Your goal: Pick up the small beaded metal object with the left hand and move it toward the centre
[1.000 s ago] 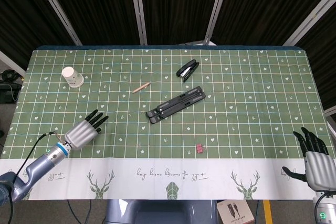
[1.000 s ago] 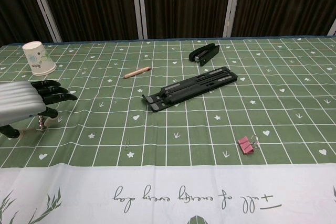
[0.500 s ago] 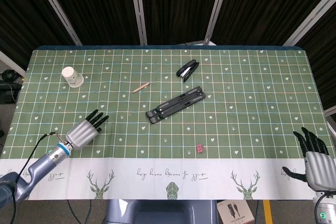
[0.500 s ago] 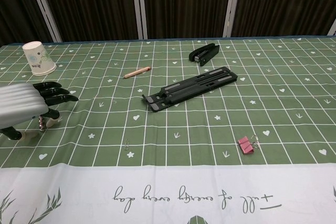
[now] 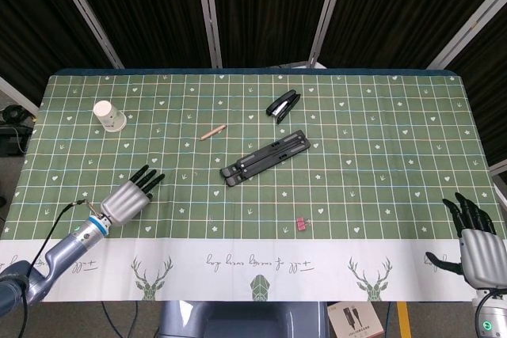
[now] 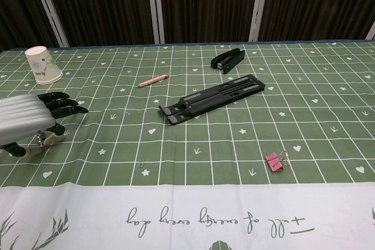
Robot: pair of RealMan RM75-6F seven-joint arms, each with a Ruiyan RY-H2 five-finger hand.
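The small beaded metal object (image 6: 40, 140) is a short upright silver piece under my left hand (image 6: 29, 121), at the table's left side. It sits between the thumb and the fingers above it, and the hand appears to pinch it just over the green cloth. In the head view the left hand (image 5: 127, 198) covers it, dark fingers pointing up and to the right. My right hand (image 5: 475, 235) hangs off the front right corner of the table, its fingers spread and holding nothing.
A paper cup (image 6: 43, 64) stands at the back left. A pencil (image 6: 152, 80), a black stapler (image 6: 228, 59) and a black folding stand (image 6: 214, 98) lie mid-table. A pink binder clip (image 6: 273, 161) and a small wire clip (image 6: 142, 159) lie near the front.
My left hand has hardly moved, and the beaded object is still under it. The right hand has not moved.
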